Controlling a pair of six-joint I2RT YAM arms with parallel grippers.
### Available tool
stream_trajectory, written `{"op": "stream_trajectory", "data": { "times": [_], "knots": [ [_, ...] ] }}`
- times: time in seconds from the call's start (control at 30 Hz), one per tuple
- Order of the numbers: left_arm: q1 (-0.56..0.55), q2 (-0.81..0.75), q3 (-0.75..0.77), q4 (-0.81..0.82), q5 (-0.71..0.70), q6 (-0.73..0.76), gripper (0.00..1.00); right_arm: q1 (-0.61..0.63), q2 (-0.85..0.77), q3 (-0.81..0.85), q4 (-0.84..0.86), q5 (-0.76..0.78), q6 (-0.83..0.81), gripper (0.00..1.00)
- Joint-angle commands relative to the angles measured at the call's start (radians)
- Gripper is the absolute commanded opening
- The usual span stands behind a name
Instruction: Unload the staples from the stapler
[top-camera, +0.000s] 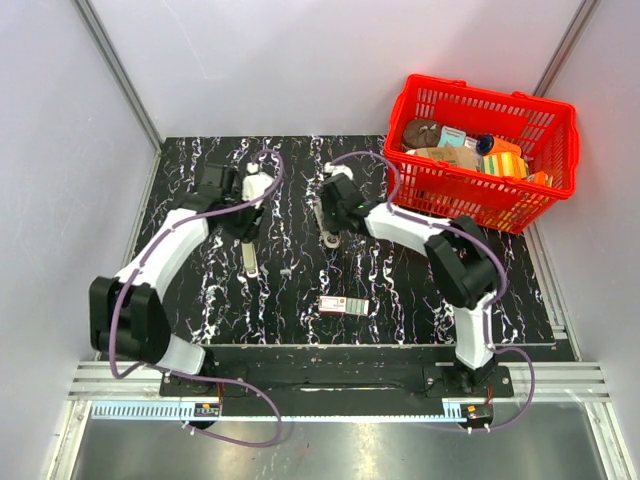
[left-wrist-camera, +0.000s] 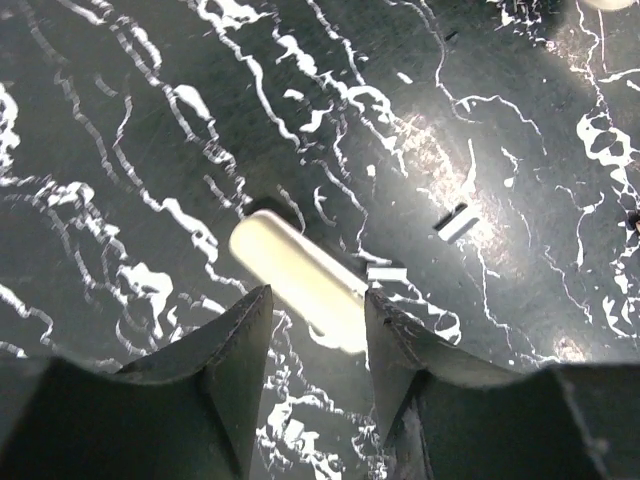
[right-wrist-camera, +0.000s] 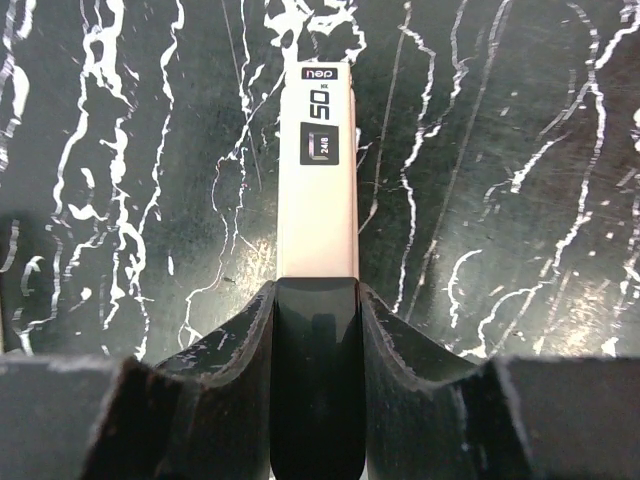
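The stapler (right-wrist-camera: 318, 180) has a pale top with a black label and a dark rear end. My right gripper (right-wrist-camera: 316, 290) is shut on that dark end, and the stapler points away over the black marbled table. In the top view the right gripper (top-camera: 331, 222) holds the stapler (top-camera: 331, 239) at mid-table. Another stapler (left-wrist-camera: 298, 278), a pale one, lies on the table (top-camera: 250, 258). My left gripper (left-wrist-camera: 318, 295) is open, its fingers well above the other stapler without touching it. In the top view the left gripper (top-camera: 246, 226) is just behind the other stapler.
A small red-and-white box (top-camera: 341, 305) lies near the table's front middle. A red basket (top-camera: 470, 190) with several items stands at the back right. The staples, small pale bits (left-wrist-camera: 455, 222), lie near the other stapler. Grey walls close off the sides and back.
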Motion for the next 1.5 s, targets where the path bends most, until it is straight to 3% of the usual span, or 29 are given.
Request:
{"op": "stream_trajectory", "data": {
  "times": [0.0, 0.17, 0.2, 0.3, 0.4, 0.47, 0.63, 0.77, 1.03, 1.47],
  "knots": [
    [0.047, -0.112, 0.053, -0.159, 0.02, 0.022, 0.46, 0.058, 0.053, 0.134, 0.0, 0.139, -0.078, 0.0],
    [0.113, -0.233, 0.031, -0.235, 0.02, 0.047, 0.47, 0.072, 0.102, 0.178, -0.036, 0.135, -0.081, 0.0],
    [0.124, -0.253, 0.028, -0.241, 0.02, 0.055, 0.47, 0.073, 0.108, 0.18, -0.039, 0.126, -0.078, 0.09],
    [0.133, -0.288, 0.03, -0.279, 0.006, 0.072, 0.48, 0.078, 0.105, 0.184, -0.054, 0.113, -0.074, 0.51],
    [0.148, -0.31, 0.03, -0.295, 0.0, 0.075, 0.48, 0.087, 0.058, 0.183, -0.056, 0.119, -0.08, 0.77],
    [0.159, -0.322, 0.024, -0.296, -0.003, 0.078, 0.48, 0.099, 0.029, 0.188, -0.065, 0.138, -0.087, 0.84],
    [0.202, -0.33, 0.021, -0.296, 0.01, 0.076, 0.48, 0.168, -0.063, 0.151, -0.028, 0.173, -0.152, 0.82],
    [0.239, -0.334, 0.022, -0.298, 0.023, 0.076, 0.48, 0.249, -0.099, 0.073, 0.056, 0.072, -0.205, 0.76],
    [0.285, -0.347, 0.027, -0.298, 0.014, 0.073, 0.48, 0.387, 0.025, 0.057, 0.099, -0.057, -0.238, 0.71],
    [0.285, -0.327, 0.059, -0.302, 0.017, 0.038, 0.48, 0.401, 0.131, 0.1, 0.095, -0.043, -0.267, 0.6]
  ]
}}
